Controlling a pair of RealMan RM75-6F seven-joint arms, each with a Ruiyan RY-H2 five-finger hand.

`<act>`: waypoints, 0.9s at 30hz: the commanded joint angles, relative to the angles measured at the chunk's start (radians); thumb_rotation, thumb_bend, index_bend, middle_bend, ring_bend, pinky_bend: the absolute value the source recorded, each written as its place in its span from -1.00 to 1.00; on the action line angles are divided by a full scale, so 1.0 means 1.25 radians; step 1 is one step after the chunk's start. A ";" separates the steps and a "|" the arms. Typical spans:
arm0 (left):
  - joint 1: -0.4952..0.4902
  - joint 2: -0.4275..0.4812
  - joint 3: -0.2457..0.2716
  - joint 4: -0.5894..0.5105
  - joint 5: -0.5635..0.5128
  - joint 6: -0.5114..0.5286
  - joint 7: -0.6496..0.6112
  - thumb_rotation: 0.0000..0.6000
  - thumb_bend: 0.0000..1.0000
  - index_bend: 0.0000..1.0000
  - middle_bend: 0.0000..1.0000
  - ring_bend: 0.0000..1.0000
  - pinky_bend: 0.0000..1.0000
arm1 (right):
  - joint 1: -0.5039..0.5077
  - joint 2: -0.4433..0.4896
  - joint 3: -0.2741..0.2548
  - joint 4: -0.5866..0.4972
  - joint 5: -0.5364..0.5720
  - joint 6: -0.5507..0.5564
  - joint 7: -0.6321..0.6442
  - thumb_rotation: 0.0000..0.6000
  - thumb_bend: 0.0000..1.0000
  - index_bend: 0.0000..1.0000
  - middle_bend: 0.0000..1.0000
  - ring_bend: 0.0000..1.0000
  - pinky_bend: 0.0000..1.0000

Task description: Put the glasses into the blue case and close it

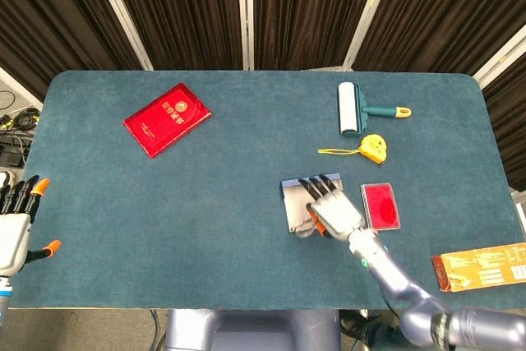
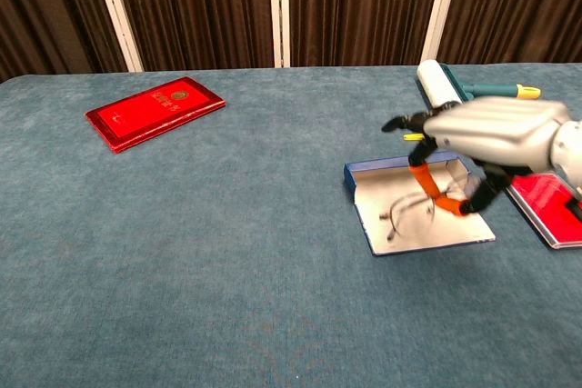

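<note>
Thin wire glasses (image 2: 406, 207), round-lensed and nearly colourless, hanging just under the right hand (image 2: 482, 138) and pinched there between its orange-tipped fingers (image 2: 424, 179), directly over the pale inner floor of the blue case (image 2: 423, 202); whether the frame already touches that floor cannot be told from either view. Lying open, that case, lid laid out toward the near edge of the desk (image 1: 164, 195), its long axis running left to right across the robot's front, a little right of centre and nearer the front edge than the far one. Glasses tilted, one lens low over the left part of the tray, long axis roughly along the case's own, so the coming move judged a short straight lowering and release rather than any sideways carry. Right hand plainly the nearer one, palm down above the case; left hand (image 1: 16, 219) well apart at the front left corner of the desk, fingers spread, holding nothing. Just right of the case, a flat red box (image 1: 380, 205); beyond toward the far right corner, a yellow tape measure (image 1: 374, 147) and a teal lint roller (image 1: 352, 109). Red booklet (image 1: 167, 119) far off toward the far left; orange packet (image 1: 481, 266) at the front right edge. Lid not yet shut, so closing judged the remaining step once the frame sits flat inside.
</note>
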 commanded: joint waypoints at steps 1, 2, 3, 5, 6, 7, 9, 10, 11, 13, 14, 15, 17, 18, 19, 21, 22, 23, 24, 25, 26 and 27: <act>-0.004 0.001 -0.004 0.004 -0.010 -0.006 -0.004 1.00 -1.00 -1.00 -1.00 -1.00 -1.00 | 0.046 -0.026 0.028 0.041 0.066 -0.021 -0.054 1.00 -0.25 0.26 -1.00 -1.00 -1.00; -0.005 0.001 -0.005 0.006 -0.014 -0.008 -0.005 1.00 -1.00 -1.00 -1.00 -1.00 -1.00 | 0.055 -0.034 0.032 0.051 0.084 -0.026 -0.064 1.00 -0.25 0.26 -1.00 -1.00 -1.00; -0.006 0.001 -0.007 0.008 -0.020 -0.012 -0.007 1.00 -1.00 -1.00 -1.00 -1.00 -1.00 | 0.067 -0.045 0.035 0.065 0.105 -0.030 -0.075 1.00 -0.25 0.26 -1.00 -1.00 -1.00; -0.009 0.002 -0.011 0.012 -0.033 -0.018 -0.011 1.00 -1.00 -1.00 -1.00 -1.00 -1.00 | 0.086 -0.064 0.038 0.093 0.137 -0.038 -0.091 1.00 -0.25 0.25 -1.00 -1.00 -1.00; -0.010 0.002 -0.012 0.013 -0.036 -0.020 -0.013 1.00 -1.00 -1.00 -1.00 -1.00 -1.00 | 0.090 -0.069 0.037 0.100 0.144 -0.040 -0.094 1.00 -0.25 0.25 -1.00 -1.00 -1.00; -0.012 0.002 -0.014 0.015 -0.041 -0.023 -0.014 1.00 -1.00 -1.00 -1.00 -1.00 -1.00 | 0.096 -0.076 0.037 0.112 0.154 -0.042 -0.098 1.00 -0.25 0.25 -1.00 -1.00 -1.00; -0.015 0.003 -0.017 0.019 -0.055 -0.030 -0.019 1.00 -1.00 -1.00 -1.00 -1.00 -1.00 | 0.107 -0.092 0.033 0.137 0.172 -0.048 -0.099 1.00 -0.25 0.25 -1.00 -1.00 -1.00; -0.017 0.003 -0.019 0.022 -0.062 -0.035 -0.022 1.00 -1.00 -1.00 -1.00 -1.00 -1.00 | 0.112 -0.099 0.028 0.150 0.177 -0.054 -0.097 1.00 -0.25 0.25 -1.00 -1.00 -1.00; -0.018 0.003 -0.020 0.024 -0.067 -0.038 -0.023 1.00 -1.00 -1.00 -1.00 -1.00 -1.00 | 0.115 -0.105 0.026 0.160 0.179 -0.057 -0.094 1.00 -0.25 0.25 -1.00 -1.00 -1.00; -0.021 0.002 -0.022 0.028 -0.077 -0.043 -0.021 1.00 -1.00 -1.00 -1.00 -1.00 -1.00 | 0.122 -0.115 0.020 0.178 0.179 -0.062 -0.087 1.00 -0.25 0.25 -1.00 -1.00 -1.00; -0.023 0.001 -0.023 0.030 -0.081 -0.045 -0.020 1.00 -1.00 -1.00 -1.00 -1.00 -1.00 | 0.125 -0.119 0.018 0.187 0.179 -0.065 -0.084 1.00 -0.25 0.25 -1.00 -1.00 -1.00; -0.024 0.000 -0.023 0.031 -0.085 -0.048 -0.018 1.00 -1.00 -1.00 -1.00 -1.00 -1.00 | 0.129 -0.125 0.016 0.198 0.180 -0.068 -0.080 1.00 -0.25 0.25 -1.00 -1.00 -1.00; -0.027 -0.003 -0.023 0.034 -0.090 -0.051 -0.014 1.00 -1.00 -1.00 -1.00 -1.00 -1.00 | 0.135 -0.131 0.013 0.212 0.181 -0.072 -0.075 1.00 -0.25 0.25 -1.00 -1.00 -1.00; -0.028 -0.004 -0.023 0.035 -0.093 -0.053 -0.012 1.00 -1.00 -1.00 -1.00 -1.00 -1.00 | 0.137 -0.133 0.012 0.221 0.181 -0.073 -0.073 1.00 -0.25 0.25 -1.00 -1.00 -1.00; -0.029 -0.006 -0.023 0.036 -0.097 -0.054 -0.009 1.00 -1.00 -1.00 -1.00 -1.00 -1.00 | 0.140 -0.137 0.010 0.230 0.180 -0.074 -0.071 1.00 -0.25 0.25 -1.00 -1.00 -1.00; -0.031 -0.008 -0.024 0.038 -0.101 -0.055 -0.006 1.00 -1.00 -1.00 -1.00 -1.00 -1.00 | 0.144 -0.142 0.008 0.246 0.180 -0.074 -0.065 1.00 -0.25 0.26 -1.00 -1.00 -1.00; -0.032 -0.009 -0.024 0.039 -0.104 -0.056 -0.005 1.00 -1.00 -1.00 -1.00 -1.00 -1.00 | 0.145 -0.144 0.008 0.253 0.181 -0.074 -0.062 1.00 -0.25 0.26 -1.00 -1.00 -1.00; -0.033 -0.010 -0.024 0.040 -0.106 -0.056 -0.003 1.00 -1.00 -1.00 -1.00 -1.00 -1.00 | 0.146 -0.147 0.008 0.258 0.183 -0.074 -0.059 1.00 -0.25 0.26 -1.00 -1.00 -1.00; -0.034 -0.011 -0.024 0.041 -0.108 -0.057 -0.001 1.00 -1.00 -1.00 -1.00 -1.00 -1.00 | 0.148 -0.150 0.008 0.266 0.184 -0.073 -0.055 1.00 -0.25 0.26 -1.00 -1.00 -1.00; -0.034 -0.012 -0.024 0.041 -0.110 -0.058 0.000 1.00 -1.00 -1.00 -1.00 -1.00 -1.00 | 0.149 -0.151 0.007 0.268 0.184 -0.073 -0.054 1.00 -0.25 0.26 -1.00 -1.00 -1.00; -0.035 -0.013 -0.024 0.042 -0.111 -0.058 0.001 1.00 -1.00 -1.00 -1.00 -1.00 -1.00 | 0.150 -0.152 0.007 0.273 0.184 -0.073 -0.052 1.00 -0.25 0.26 -1.00 -1.00 -1.00; -0.036 -0.013 -0.024 0.042 -0.113 -0.059 0.002 1.00 -1.00 -1.00 -1.00 -1.00 -1.00 | 0.152 -0.154 0.007 0.278 0.184 -0.072 -0.051 1.00 -0.25 0.26 -1.00 -1.00 -1.00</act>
